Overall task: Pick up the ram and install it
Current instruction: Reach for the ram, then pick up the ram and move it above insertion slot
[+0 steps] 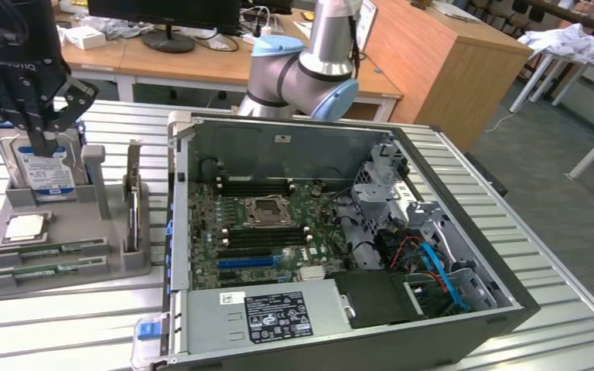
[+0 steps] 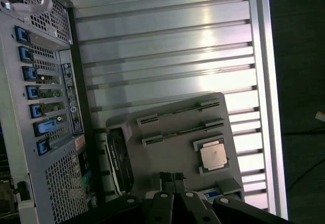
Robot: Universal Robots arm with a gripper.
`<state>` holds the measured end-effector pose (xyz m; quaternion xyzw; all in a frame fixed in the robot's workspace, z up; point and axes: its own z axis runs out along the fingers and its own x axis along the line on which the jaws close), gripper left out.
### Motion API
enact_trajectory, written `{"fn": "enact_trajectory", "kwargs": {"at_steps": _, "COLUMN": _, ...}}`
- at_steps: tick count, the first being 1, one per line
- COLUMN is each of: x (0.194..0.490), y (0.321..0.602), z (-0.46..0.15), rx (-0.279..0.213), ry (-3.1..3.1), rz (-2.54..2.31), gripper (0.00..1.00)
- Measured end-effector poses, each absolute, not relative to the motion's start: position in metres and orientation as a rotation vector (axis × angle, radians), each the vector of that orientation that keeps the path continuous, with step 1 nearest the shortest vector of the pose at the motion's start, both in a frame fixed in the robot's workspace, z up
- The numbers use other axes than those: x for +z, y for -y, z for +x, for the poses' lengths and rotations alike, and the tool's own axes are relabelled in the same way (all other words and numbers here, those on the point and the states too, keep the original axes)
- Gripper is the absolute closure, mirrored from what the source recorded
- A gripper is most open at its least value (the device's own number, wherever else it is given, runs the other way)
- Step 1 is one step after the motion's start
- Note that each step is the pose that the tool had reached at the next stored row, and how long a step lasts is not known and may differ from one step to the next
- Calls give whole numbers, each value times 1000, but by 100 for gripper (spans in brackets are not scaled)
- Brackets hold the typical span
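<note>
The gripper (image 1: 44, 143) hung with its fingers drawn together on nothing, just above the hard drive (image 1: 47, 176), which stood upright at the back of the grey holder (image 1: 90, 267). In the wrist view the fingertips (image 2: 164, 179) met over that same end of the holder. On the holder's flat part in front of the drive lay the processor (image 1: 25, 226). Toward the holder's front edge the inner ram stick (image 1: 49, 249) and the outer ram stick (image 1: 44, 270) sat untouched, each apparently on edge in its own slot, probably to leave the top edge free for a grasp. To the holder's right in the exterior view, the open computer case (image 1: 503, 294) lay on the counter (image 1: 59, 325). Its motherboard (image 1: 266, 232) faced up, so its long slots could likely take a stick from above.
</note>
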<state>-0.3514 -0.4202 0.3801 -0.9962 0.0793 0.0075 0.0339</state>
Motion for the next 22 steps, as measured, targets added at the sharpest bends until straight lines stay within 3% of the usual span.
{"fn": "enact_trajectory", "kwargs": {"at_steps": 22, "x": 379, "y": 420, "z": -352, "rx": 29, "ry": -56, "rz": -3074, "gripper": 90}}
